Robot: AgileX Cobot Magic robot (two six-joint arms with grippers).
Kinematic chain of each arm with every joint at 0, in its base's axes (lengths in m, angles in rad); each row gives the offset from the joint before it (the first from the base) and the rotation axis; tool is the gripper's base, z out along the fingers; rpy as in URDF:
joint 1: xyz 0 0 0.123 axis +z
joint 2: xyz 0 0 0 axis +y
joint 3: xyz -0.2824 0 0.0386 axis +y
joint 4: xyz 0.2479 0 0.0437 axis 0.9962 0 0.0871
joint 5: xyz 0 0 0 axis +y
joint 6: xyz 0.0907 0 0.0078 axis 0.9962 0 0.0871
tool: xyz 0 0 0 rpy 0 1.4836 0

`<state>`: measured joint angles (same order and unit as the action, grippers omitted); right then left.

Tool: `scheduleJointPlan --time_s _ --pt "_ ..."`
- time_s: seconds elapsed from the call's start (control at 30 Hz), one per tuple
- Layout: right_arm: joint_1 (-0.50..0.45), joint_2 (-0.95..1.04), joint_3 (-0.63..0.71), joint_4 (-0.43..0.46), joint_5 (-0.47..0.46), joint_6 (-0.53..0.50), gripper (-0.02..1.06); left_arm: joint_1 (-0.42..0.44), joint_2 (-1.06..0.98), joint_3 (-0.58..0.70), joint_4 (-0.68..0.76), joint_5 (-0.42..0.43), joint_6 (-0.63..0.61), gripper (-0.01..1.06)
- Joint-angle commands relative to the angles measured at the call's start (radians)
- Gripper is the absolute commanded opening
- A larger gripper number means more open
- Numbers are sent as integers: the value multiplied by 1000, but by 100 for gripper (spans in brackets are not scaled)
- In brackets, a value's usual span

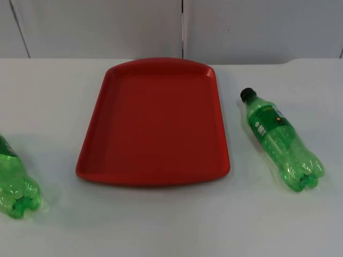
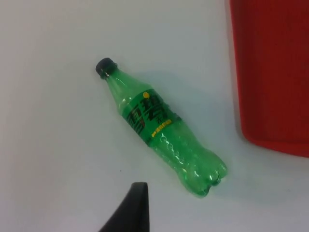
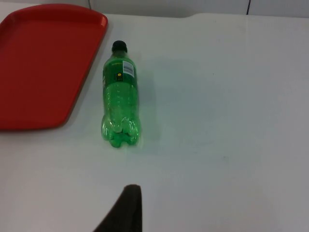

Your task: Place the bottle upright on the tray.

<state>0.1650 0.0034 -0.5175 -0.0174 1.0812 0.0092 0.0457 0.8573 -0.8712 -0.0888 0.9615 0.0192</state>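
Observation:
A red tray (image 1: 155, 128) lies flat in the middle of the table with nothing on it. To its right a green bottle (image 1: 278, 136) with a black cap lies on its side, cap towards the wall. A second green bottle (image 1: 13, 179) lies on its side at the table's left edge, partly cut off. My left gripper (image 2: 129, 210) hangs high over that left bottle (image 2: 159, 125), apart from it, with the tray's edge (image 2: 275, 72) beside it. My right gripper (image 3: 123, 210) hovers short of the right bottle (image 3: 119, 96), which lies next to the tray (image 3: 43, 63).
The white table ends at the grey partition wall (image 1: 182, 27) just behind the tray. Bare table runs along the front edge and between each bottle and the tray.

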Motion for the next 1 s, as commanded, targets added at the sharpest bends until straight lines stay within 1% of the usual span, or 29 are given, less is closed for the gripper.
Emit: scheduleJointPlan --time_s 0.0,0.1,0.13,0.2,0.27,0.3,0.37,0.43,0.57,0.63,0.73,0.77,0.83,0.97 --pt "-1 -3 2 2 -4 0 105 3 48 -39 -12 -7 -1 105" --pt "-1 -3 2 2 -4 0 105 3 169 -112 -11 -11 -1 105" --pt "-1 -3 2 2 -4 0 105 3 169 -112 -11 -11 -1 105" --pt "-1 -3 2 2 -4 0 105 3 240 -147 -9 -11 -6 105" --pt "-1 -3 2 2 -4 0 105 3 305 -187 6 -11 -40 105" --pt "-1 -3 2 2 -4 0 105 3 305 -187 6 -11 -40 105" --pt "-1 -3 2 2 -4 0 105 3 372 -222 17 -6 -79 105" --pt "-1 -3 2 2 -4 0 105 3 397 -238 19 -6 -90 105" --pt "-1 -3 2 2 -4 0 105 3 523 -300 51 0 -198 105" --pt "-1 -3 2 2 -4 0 105 3 553 -310 54 4 -220 105" --pt "-1 -3 2 2 -4 0 105 26 645 -357 11 40 -230 105" --pt "-1 -3 2 2 -4 0 105 26 645 -357 11 40 -230 105" --pt "-1 -3 2 2 -4 0 105 51 719 -391 -29 83 -230 105" --pt "-1 -3 2 2 -4 0 105 80 789 -412 -58 94 -242 105"
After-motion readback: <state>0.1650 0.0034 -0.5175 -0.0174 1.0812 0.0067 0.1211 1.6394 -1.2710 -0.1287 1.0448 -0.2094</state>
